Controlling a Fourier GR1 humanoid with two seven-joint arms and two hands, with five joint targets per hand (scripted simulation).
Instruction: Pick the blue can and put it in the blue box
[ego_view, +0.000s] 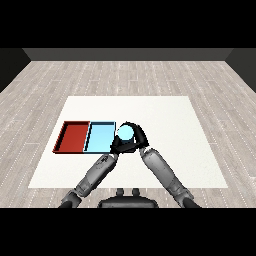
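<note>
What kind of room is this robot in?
Probably a plain test room for robot practice. A white table stands on a grey wood-plank floor, holding only a red tray, a light blue tray and a blue can.

Single head view, set high behind the two grey forearms, facing down and forward across the flat white table (150, 107), whole tabletop in frame, grey plank floor (125, 75) beyond, dark back wall (127, 54) farthest off.
</note>
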